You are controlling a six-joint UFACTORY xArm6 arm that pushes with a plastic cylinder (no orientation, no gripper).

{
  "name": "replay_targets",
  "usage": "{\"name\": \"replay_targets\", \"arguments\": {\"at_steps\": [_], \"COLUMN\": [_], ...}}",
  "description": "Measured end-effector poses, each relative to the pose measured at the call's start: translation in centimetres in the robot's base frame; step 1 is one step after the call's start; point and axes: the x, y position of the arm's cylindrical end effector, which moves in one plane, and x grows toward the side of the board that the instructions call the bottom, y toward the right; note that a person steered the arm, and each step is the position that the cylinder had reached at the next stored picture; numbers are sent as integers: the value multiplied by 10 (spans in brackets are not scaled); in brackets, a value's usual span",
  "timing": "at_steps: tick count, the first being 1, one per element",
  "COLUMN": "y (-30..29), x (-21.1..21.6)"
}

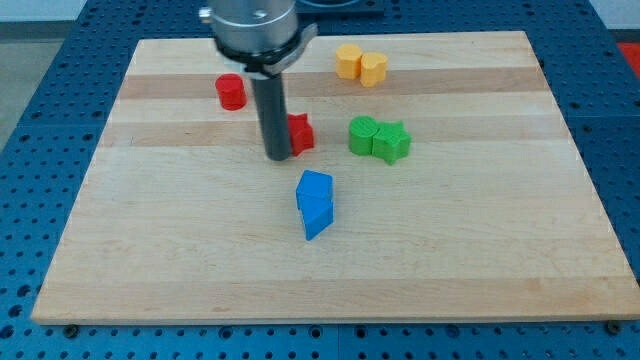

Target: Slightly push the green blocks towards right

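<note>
From the view's left on the surface [150, 250]: a red cylinder [231, 92]; my tip [278, 157], a bare rod with no end effector, touching a red block [300, 132]; blue blocks [315, 203] below; two touching green blocks [379, 139], yellow blocks [361, 64] above.

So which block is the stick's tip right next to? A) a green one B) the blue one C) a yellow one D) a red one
D: my tip sits right against the left side of the red block in the middle of the board, with the green blocks farther to the view's right.
</note>
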Motion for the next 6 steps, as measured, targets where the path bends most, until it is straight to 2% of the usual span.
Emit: {"name": "replay_targets", "arguments": {"at_steps": [2, 3, 5, 6], "y": [40, 41, 95, 102], "x": [-18, 0, -4, -4]}}
